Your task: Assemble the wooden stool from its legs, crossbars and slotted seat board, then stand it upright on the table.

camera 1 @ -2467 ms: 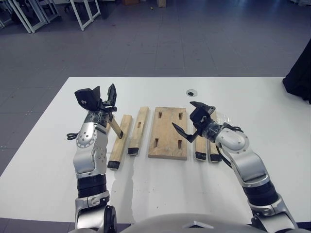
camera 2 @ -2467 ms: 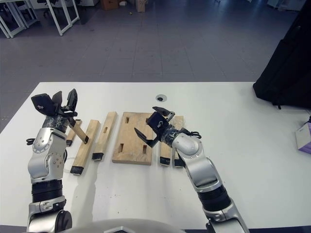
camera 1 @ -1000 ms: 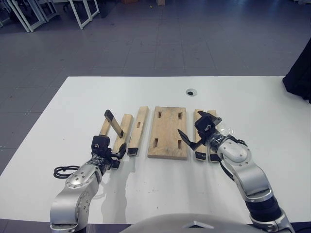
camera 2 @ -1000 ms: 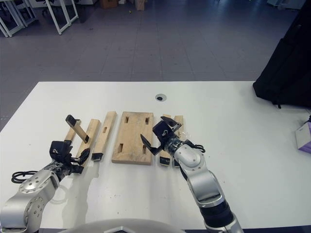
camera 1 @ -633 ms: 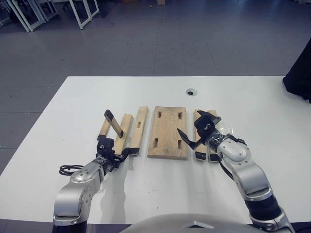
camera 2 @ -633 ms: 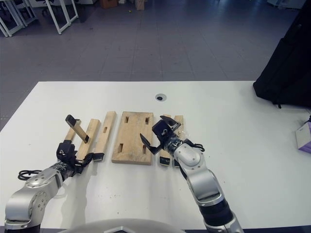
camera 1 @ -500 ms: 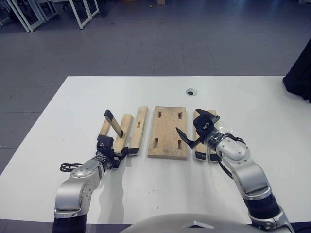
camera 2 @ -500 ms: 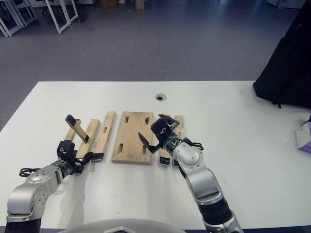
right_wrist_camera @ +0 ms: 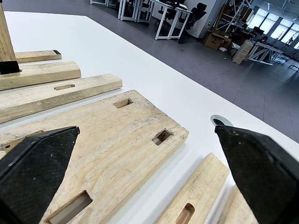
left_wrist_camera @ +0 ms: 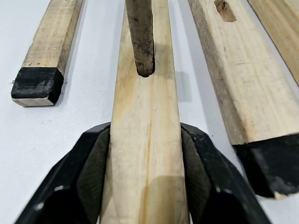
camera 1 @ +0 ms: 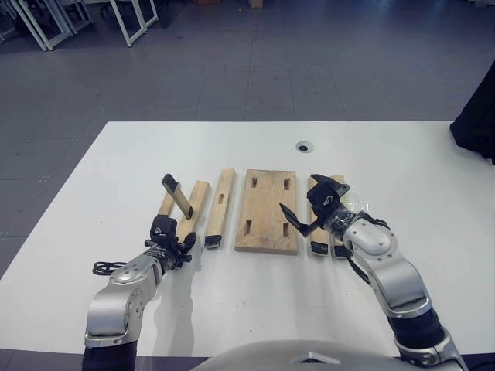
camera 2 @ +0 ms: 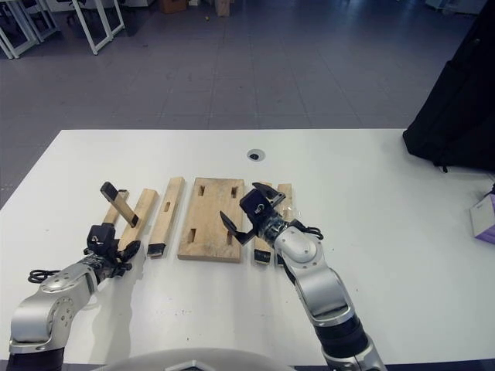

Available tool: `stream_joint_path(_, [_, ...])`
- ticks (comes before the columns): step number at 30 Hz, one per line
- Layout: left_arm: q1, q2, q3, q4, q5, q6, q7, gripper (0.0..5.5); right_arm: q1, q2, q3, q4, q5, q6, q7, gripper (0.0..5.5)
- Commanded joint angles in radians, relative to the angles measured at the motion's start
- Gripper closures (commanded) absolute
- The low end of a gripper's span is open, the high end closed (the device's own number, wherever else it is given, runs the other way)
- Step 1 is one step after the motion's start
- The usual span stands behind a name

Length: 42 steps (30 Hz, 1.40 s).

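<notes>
The slotted seat board (camera 1: 267,209) lies flat mid-table. To its left lie two legs and a short crossbar; the leg in the middle has a dark-tipped crossbar (camera 1: 177,196) standing tilted in its slot. My left gripper (camera 1: 172,246) is shut on that leg's near end (left_wrist_camera: 147,140), one finger (left_wrist_camera: 91,163) pressed to each side, with the crossbar (left_wrist_camera: 140,32) just beyond. Another leg (camera 1: 219,207) lies beside the board. Two more legs (camera 1: 319,220) lie right of it. My right gripper (camera 1: 305,209) hovers open over the board's right edge (right_wrist_camera: 107,154), holding nothing.
A round cable hole (camera 1: 304,146) sits in the white table (camera 1: 433,193) behind the board. A black cable (camera 1: 104,268) loops by my left arm. A black bag (camera 2: 456,100) stands off the table's right side, and a small box (camera 2: 486,218) lies at its right edge.
My left gripper has come down and back toward me and closed on the near end of the leg with the crossbar, nudging it slightly left. The right arm has barely moved.
</notes>
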Motion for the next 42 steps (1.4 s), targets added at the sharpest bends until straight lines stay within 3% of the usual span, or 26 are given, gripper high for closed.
stream_joint_path(1, [0.016, -0.007, -0.017, 0.032, 0.02, -0.028, -0.003, 3.46, -0.017, 0.003, 0.002, -0.006, 0.0, 0.012, -0.004, 0.13])
stream_joint_path(7, [-0.035, -0.093, 0.057, -0.019, -0.048, -0.219, -0.016, 3.46, -0.033, 0.024, -0.041, 0.006, 0.028, -0.024, -0.008, 0.13])
stream_joint_path(9, [-0.073, -0.112, 0.113, -0.085, -0.151, -0.277, -0.067, 3.46, -0.052, 0.067, -0.123, -0.012, 0.123, -0.024, 0.01, 0.13])
stream_joint_path(12, [-0.138, -0.108, 0.168, -0.15, -0.355, -0.277, -0.158, 3.46, -0.103, 0.155, -0.307, 0.0, 0.395, 0.09, 0.05, 0.13])
stream_joint_path(14, [-0.112, -0.064, 0.167, -0.187, -0.671, -0.172, -0.343, 3.46, -0.126, 0.217, -0.429, -0.006, 0.683, 0.214, 0.078, 0.13])
stream_joint_path(18, [-0.041, 0.022, 0.154, -0.145, -0.934, -0.046, -0.578, 3.47, -0.141, 0.286, -0.517, 0.004, 1.13, 0.334, 0.069, 0.13])
stream_joint_path(25, [-0.067, 0.089, 0.113, -0.082, -1.019, 0.004, -0.641, 3.47, -0.092, 0.254, -0.484, -0.015, 1.542, 0.357, -0.055, 0.13])
stream_joint_path(33, [-0.033, 0.11, 0.057, -0.114, -1.004, -0.011, -0.671, 3.47, -0.116, 0.188, -0.378, 0.04, 1.508, 0.312, -0.083, 0.13])
stream_joint_path(42, [0.009, 0.126, 0.027, -0.137, -0.962, -0.049, -0.689, 3.47, -0.132, 0.11, -0.381, 0.061, 1.554, 0.3, -0.07, 1.87])
